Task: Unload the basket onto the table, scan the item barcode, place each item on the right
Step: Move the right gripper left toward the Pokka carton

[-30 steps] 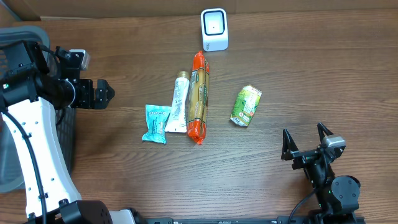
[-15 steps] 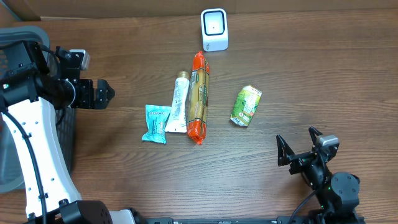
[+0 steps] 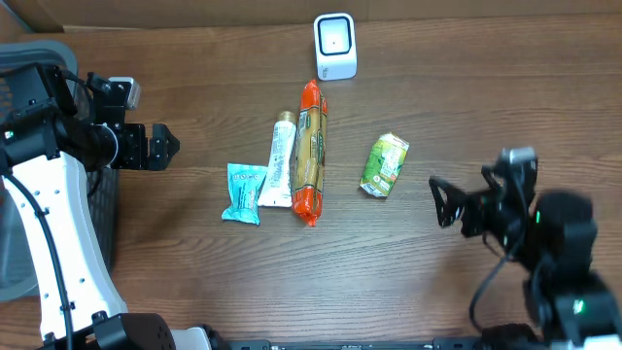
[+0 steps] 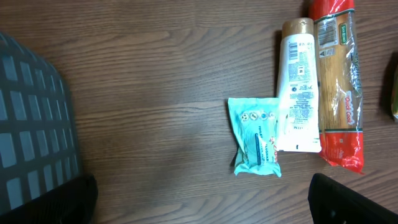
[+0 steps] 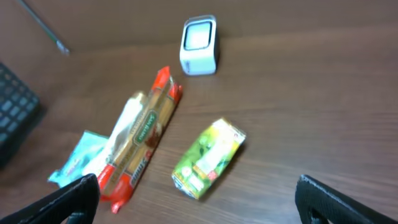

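A white barcode scanner (image 3: 335,46) stands at the back of the table. In the middle lie a long red pasta pack (image 3: 310,151), a white tube (image 3: 280,160), a teal packet (image 3: 243,192) and, off to the right, a green carton (image 3: 385,164). My right gripper (image 3: 439,202) hangs open just right of the green carton (image 5: 208,158), which shows between its fingers, apart from them. My left gripper (image 3: 167,146) is open at the far left, well clear of the teal packet (image 4: 256,137) and the tube (image 4: 297,93). Neither gripper holds anything.
A grey mesh basket (image 3: 19,58) sits at the left edge beside the left arm, also seen in the left wrist view as the basket (image 4: 31,124). Bare wood lies between the left gripper and the items, and to the right of the carton.
My right gripper has lifted and travelled from the front right edge toward the green carton, staying open. The left arm and all items have not moved.
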`<state>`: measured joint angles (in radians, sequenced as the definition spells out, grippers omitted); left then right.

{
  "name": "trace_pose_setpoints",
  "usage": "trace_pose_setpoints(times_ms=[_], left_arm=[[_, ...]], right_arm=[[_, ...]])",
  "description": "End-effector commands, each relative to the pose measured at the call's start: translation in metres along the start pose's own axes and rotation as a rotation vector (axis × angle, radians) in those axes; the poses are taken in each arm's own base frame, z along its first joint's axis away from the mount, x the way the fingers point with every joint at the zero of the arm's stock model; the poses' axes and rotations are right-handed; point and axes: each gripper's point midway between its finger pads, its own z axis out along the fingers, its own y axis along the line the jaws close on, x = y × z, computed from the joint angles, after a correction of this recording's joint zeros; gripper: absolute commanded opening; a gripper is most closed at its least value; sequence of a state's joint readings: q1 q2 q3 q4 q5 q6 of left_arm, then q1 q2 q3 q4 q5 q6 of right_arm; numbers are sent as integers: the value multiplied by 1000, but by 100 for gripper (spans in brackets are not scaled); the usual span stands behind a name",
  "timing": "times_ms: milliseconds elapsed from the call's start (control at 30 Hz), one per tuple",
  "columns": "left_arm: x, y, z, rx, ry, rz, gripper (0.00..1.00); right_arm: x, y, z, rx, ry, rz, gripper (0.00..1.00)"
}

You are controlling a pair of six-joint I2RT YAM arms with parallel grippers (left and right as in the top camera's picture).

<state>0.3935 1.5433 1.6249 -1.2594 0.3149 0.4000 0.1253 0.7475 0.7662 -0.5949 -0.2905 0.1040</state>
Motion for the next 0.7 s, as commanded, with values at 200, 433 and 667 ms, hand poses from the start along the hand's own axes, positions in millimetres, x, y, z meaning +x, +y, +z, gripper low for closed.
trace_pose_setpoints(times_ms=[200,433,667], left_arm=[[-1,-2,2,18,0,21,100],[-1,-2,2,18,0,21,100],[-1,-2,2,18,0,21,100]], right_arm=[[-35,42,52,-78,452,76,100],[-19,94,107,-361,605,155,100],[21,39,155,122,650,182,88]])
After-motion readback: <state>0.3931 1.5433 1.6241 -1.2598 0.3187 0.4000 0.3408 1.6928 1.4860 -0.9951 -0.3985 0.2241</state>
